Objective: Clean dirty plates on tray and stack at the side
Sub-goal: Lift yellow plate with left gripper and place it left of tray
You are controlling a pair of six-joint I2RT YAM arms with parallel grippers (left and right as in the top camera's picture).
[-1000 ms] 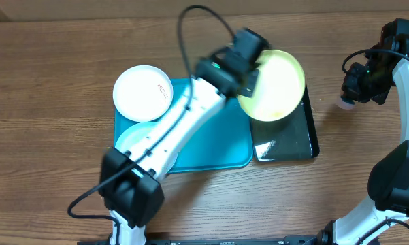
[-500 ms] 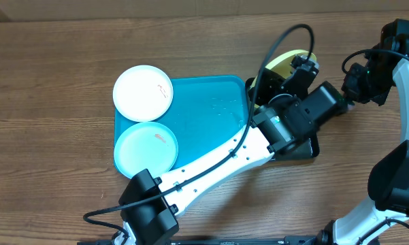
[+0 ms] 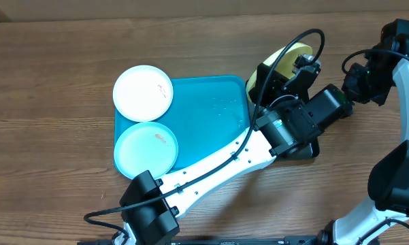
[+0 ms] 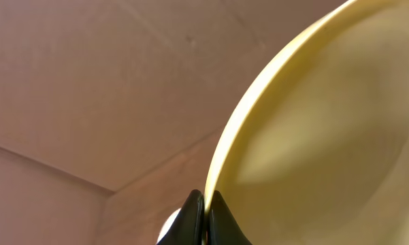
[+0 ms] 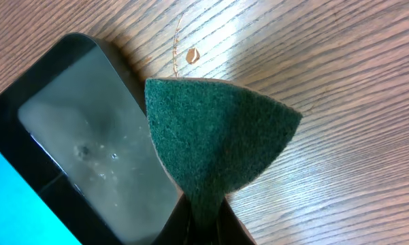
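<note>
My left gripper point(image 4: 206, 204) is shut on the rim of the yellow plate point(image 4: 326, 136), held tilted on edge; in the overhead view the plate point(image 3: 286, 56) shows above the black tray, mostly hidden by my left arm. The white plate point(image 3: 143, 92) sits at the teal tray's point(image 3: 211, 129) far left corner, and the light blue plate point(image 3: 146, 150) lies at its near left; both carry small reddish smears. My right gripper point(image 5: 204, 211) is shut on a folded green scouring sponge point(image 5: 218, 136), held above the wood right of the black tray; in the overhead view it point(image 3: 347, 95) is at the right.
A glossy black tray point(image 5: 75, 129) with wet spots lies right of the teal tray, partly under my left arm point(image 3: 306, 146). A small crumb point(image 5: 191, 54) lies on the wooden table point(image 3: 54, 68). A cardboard wall fills the background in the left wrist view.
My left arm swung right from over the teal tray to above the black tray, tipping the yellow plate up on edge. The right arm has stayed still.
</note>
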